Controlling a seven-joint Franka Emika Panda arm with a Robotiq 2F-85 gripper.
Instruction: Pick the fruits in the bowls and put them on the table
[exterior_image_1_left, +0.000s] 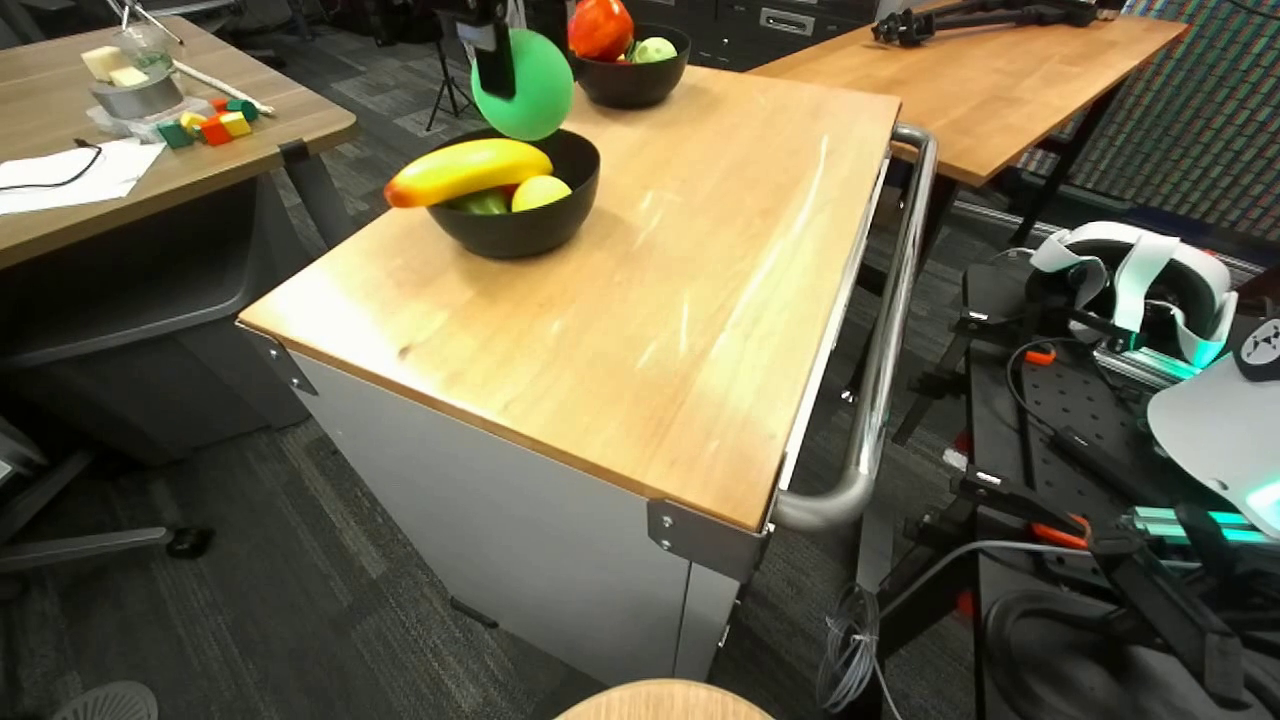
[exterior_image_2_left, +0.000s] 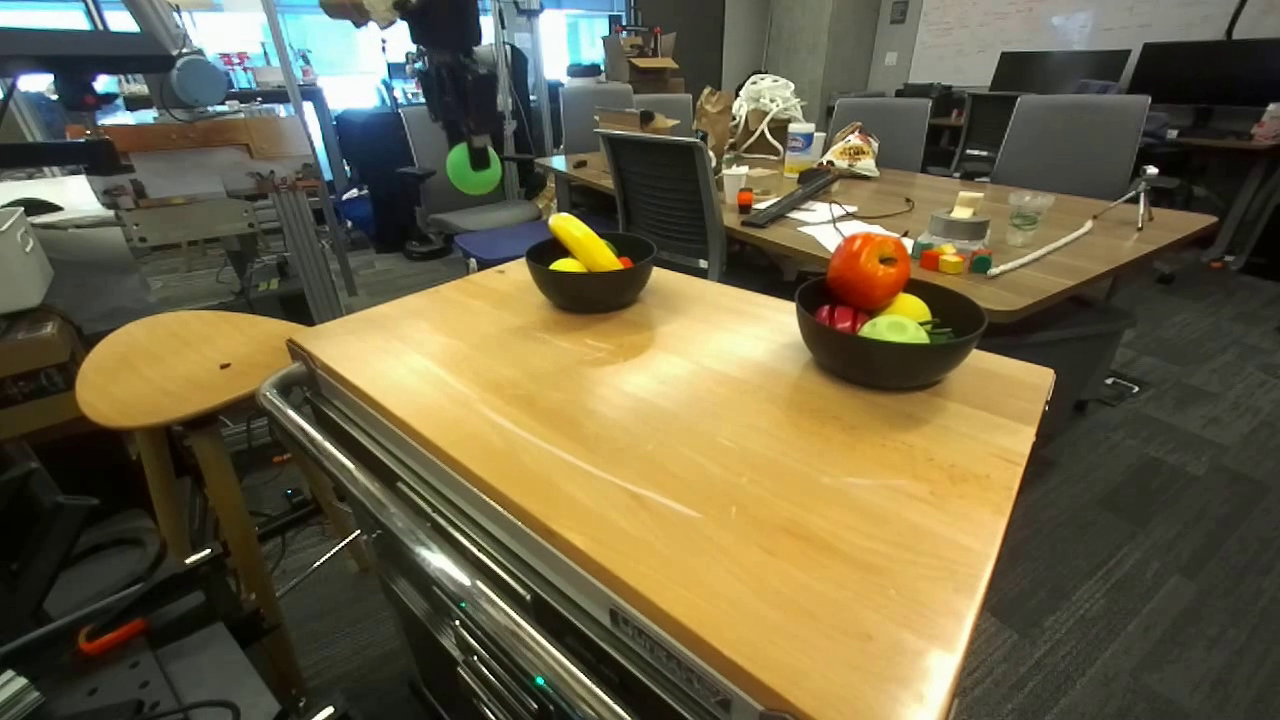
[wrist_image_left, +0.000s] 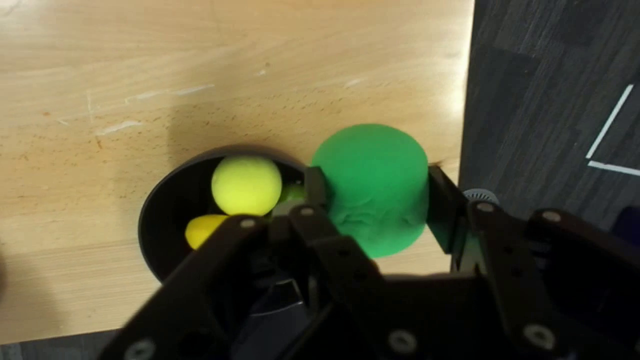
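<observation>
gripper (wrist_image_left: 375, 187) clamped on a green fruit (exterior_image_1_left: 541, 92), above and beside the nearer bowl (exterior_image_1_left: 525, 232); banana (exterior_image_1_left: 470, 170) there, apple (exterior_image_2_left: 868, 270) in the farther bowl (exterior_image_2_left: 882, 362) and other fruits (wrist_image_left: 246, 185) seem left to pick; placing on the table (exterior_image_1_left: 650, 330) pending.

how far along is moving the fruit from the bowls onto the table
Done: no fruit is seen set down on the light wood table yet.
In hand: the black gripper grips a green round fruit, held aloft.
Left: placing it, then at least the yellow curved banana and round yellow fruit in a round black bowl, plus the red-orange round fruit and pale green fruit in the second black bowl.
</observation>
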